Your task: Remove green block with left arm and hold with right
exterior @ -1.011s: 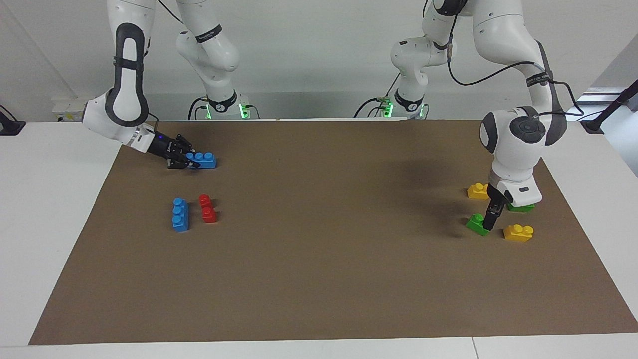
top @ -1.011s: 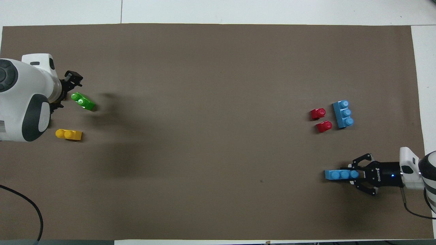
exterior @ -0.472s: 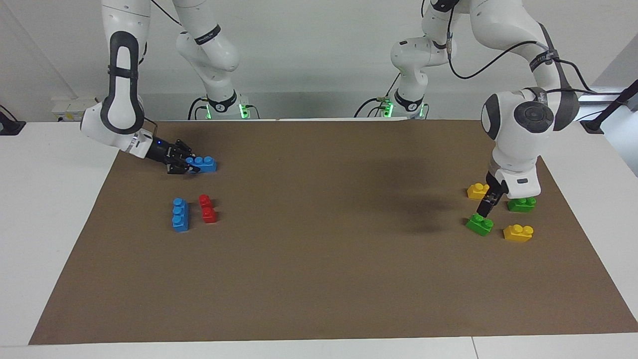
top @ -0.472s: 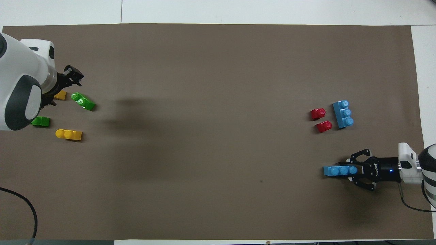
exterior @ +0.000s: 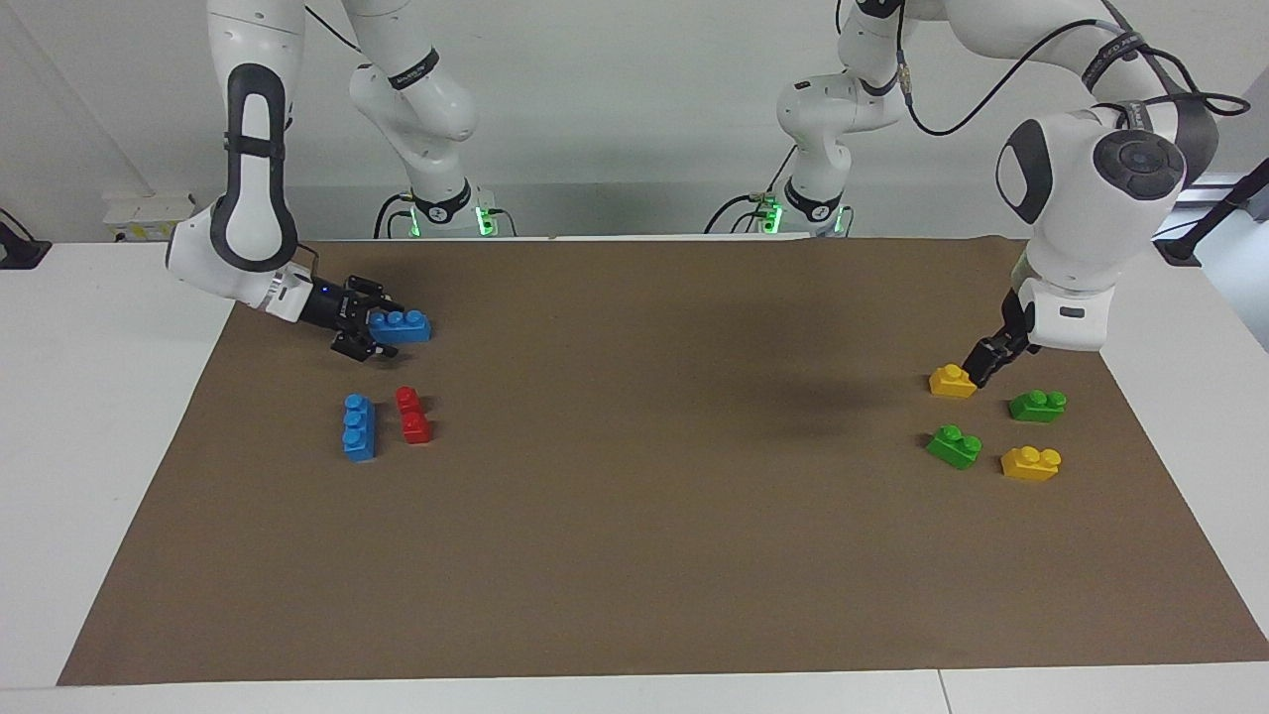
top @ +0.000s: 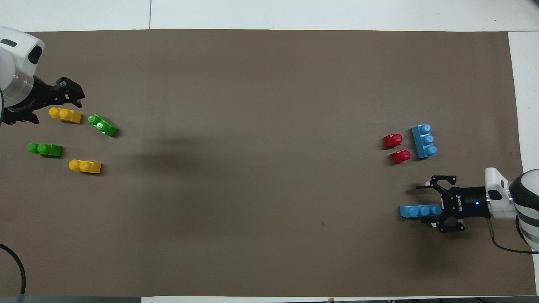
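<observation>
Two green blocks lie on the brown mat at the left arm's end. One green block point(exterior: 954, 446) point(top: 102, 125) lies tilted. The other green block point(exterior: 1038, 405) point(top: 44, 148) lies nearer to the robots. My left gripper point(exterior: 984, 365) point(top: 70, 91) is raised beside a yellow brick point(exterior: 952, 381) point(top: 65, 114) and holds nothing. It is clear of both green blocks. My right gripper point(exterior: 380, 329) point(top: 426, 205) is open and low at the right arm's end. The end of a blue three-stud brick point(exterior: 402, 325) point(top: 418, 211) lies between its fingers.
A second yellow brick point(exterior: 1030, 462) point(top: 85, 166) lies farther from the robots than the green blocks. Another blue three-stud brick point(exterior: 358, 427) point(top: 423, 141) and two red bricks point(exterior: 411, 415) point(top: 396, 147) lie beside each other near my right gripper.
My left gripper has risen off the tilted green block and drawn back toward the robots, uncovering the other green and yellow bricks. My right gripper's fingers have spread wider around the blue brick.
</observation>
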Controlling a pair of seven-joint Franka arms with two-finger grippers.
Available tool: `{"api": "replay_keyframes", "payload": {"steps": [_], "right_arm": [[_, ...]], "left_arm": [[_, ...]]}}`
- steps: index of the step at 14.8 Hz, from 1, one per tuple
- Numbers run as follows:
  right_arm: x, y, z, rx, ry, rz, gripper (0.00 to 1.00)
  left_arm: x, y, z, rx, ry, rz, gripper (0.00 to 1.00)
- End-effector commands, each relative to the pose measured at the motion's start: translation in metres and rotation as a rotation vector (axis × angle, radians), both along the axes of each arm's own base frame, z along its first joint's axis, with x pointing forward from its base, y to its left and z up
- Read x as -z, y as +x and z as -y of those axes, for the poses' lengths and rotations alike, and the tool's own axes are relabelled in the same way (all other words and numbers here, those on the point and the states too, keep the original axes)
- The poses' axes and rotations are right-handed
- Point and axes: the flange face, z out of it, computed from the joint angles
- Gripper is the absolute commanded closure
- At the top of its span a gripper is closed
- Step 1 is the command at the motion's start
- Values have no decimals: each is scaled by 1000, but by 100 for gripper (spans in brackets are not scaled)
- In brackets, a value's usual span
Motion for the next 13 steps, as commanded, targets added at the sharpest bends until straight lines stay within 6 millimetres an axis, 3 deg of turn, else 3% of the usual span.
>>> {"api": "replay_keyframes", "payload": {"steps": [1,5,7,11,13], "right_arm": [[-43,1,-10,40,22,-15,0],[-75,6,-12,42,21,-13,0],[-109,11,-20,67,-1,-33,0],[-208,46,-91,137,-293,-127,0],[-235,56,-121,262,-391,-206,0]], "left_arm": [[-25,-12,-1,142,-14,-21,0],[-58,-35,-7,335,-41,-51,0],[-72,-47,-5,323,-93,-51,0],[-86,-68,-6,299,-169,-74,0],[-97,-79,-6,298,-165,-72,0]]}}
